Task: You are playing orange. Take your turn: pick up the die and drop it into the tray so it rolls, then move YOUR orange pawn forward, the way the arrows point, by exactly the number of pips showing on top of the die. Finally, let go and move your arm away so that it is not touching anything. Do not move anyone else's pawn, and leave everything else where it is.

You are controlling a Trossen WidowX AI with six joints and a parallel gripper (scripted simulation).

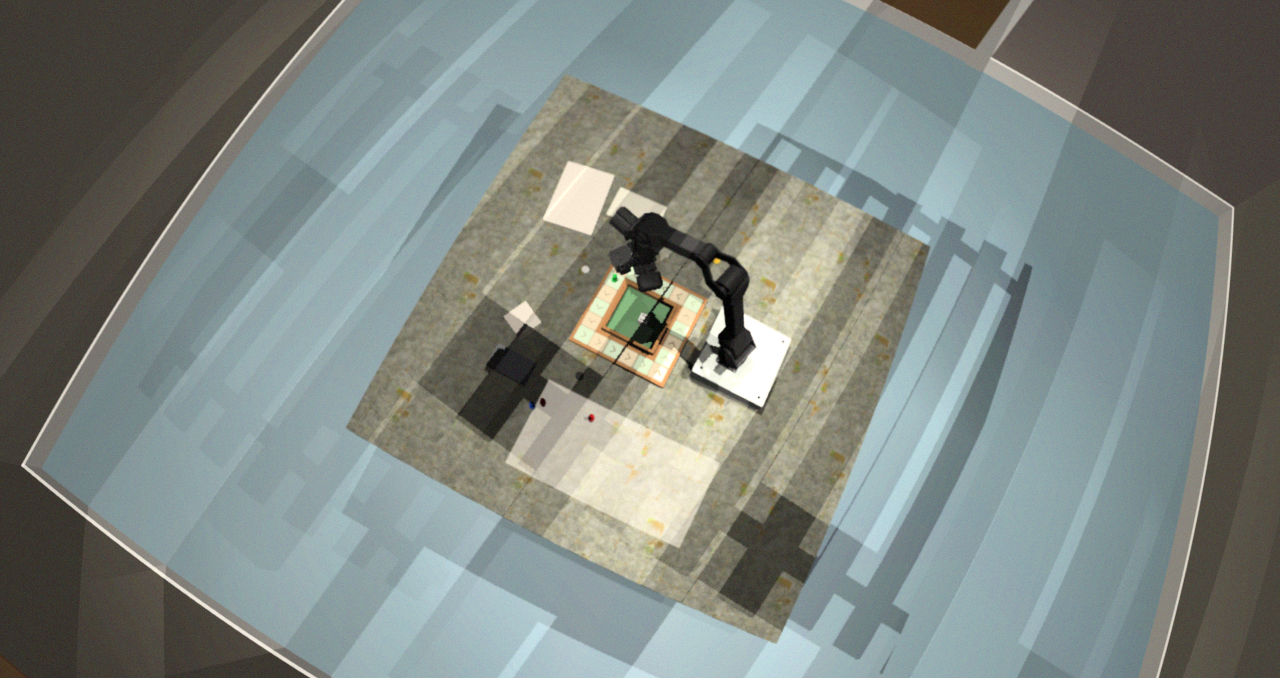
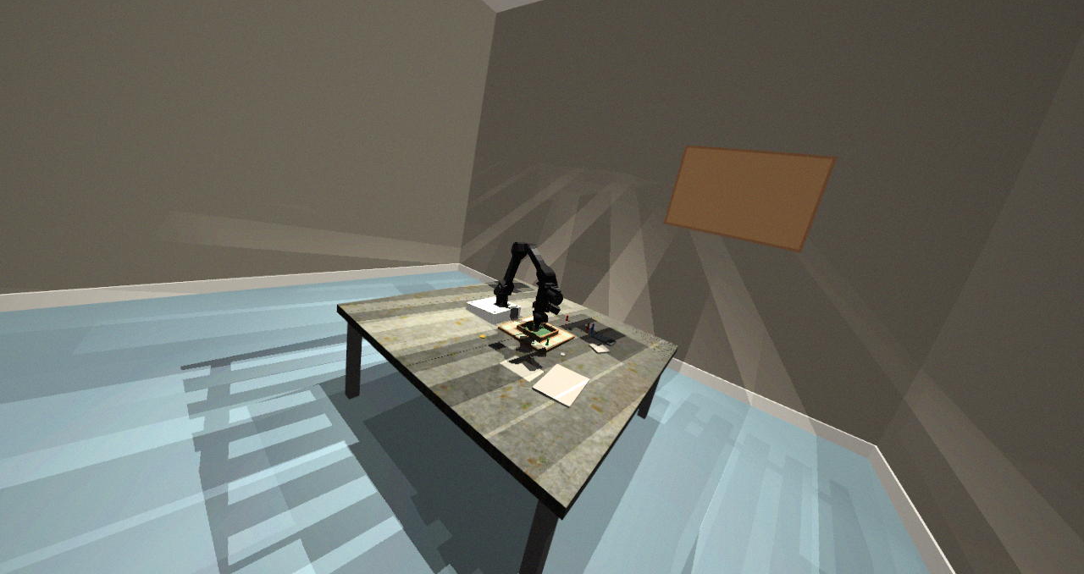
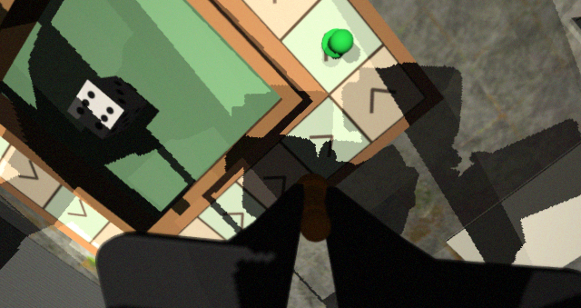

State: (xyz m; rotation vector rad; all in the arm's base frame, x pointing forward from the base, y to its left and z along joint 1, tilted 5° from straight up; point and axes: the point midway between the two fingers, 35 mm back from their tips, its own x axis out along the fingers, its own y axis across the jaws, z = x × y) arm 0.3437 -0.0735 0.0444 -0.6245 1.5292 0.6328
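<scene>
Orange pawn (image 3: 315,208) pinched in the gripper (image 3: 313,194) above the board's corner (image 3: 386,131)

Room: taupe walls (image 2: 227,116); pale blue floor (image 2: 152,434) crossed by slatted light and shadow; white skirting. Brown board (image 2: 749,196) hung at 3 o'clock. Dark-legged, stone-topped table (image 2: 484,419) stood central.

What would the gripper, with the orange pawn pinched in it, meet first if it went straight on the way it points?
Probably the shaded board square just past the orange pawn in the gripper; depth is unclear.
</scene>
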